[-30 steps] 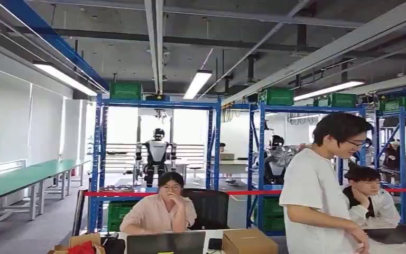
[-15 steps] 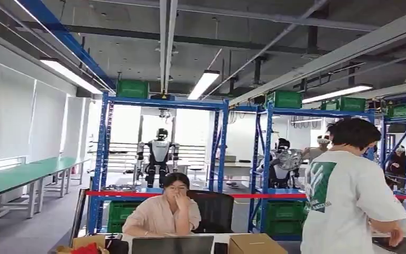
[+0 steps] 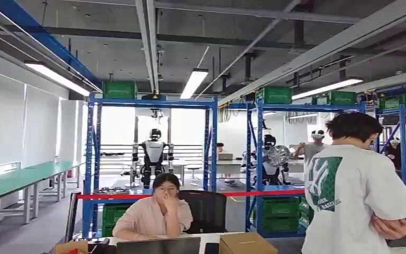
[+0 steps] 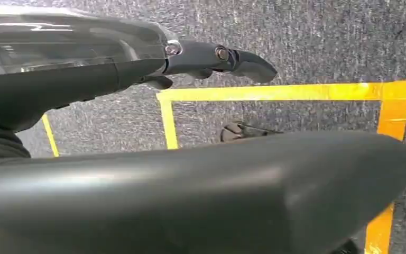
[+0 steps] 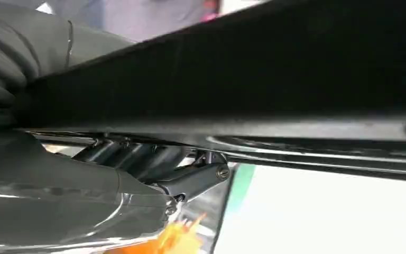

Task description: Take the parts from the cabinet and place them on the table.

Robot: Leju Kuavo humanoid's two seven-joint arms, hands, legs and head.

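whole head view shifts since the earlier frames, so the camera has moved; against the racks the standing person (image 3: 355, 190) in the white t-shirt now has their back to the robot, arms folded, where a second ago they faced sideways bent toward the desk. seated person (image 3: 154, 211) in a pink shirt sits behind the desk, hand at the face, black chair (image 3: 207, 210) just beside them. cardboard box (image 3: 246, 244) sits on the desk's near edge, next to a dark laptop lid (image 3: 158, 245). blue racks (image 3: 150, 159) stand behind a red barrier tape (image 3: 232, 193), green crates (image 3: 276, 95) on their top shelves; task parts can't be picked out from here. another humanoid (image 3: 153, 156) stands beyond the racks. left hand (image 4: 211, 58) hangs over grey carpet with yellow floor tape (image 4: 285, 92), dark fingers (image 4: 246, 63) extended, nothing in them. right hand (image 5: 153, 174) sits close under a dark edge, fingers (image 5: 137, 156) bunched together; can't tell if they hold anything.
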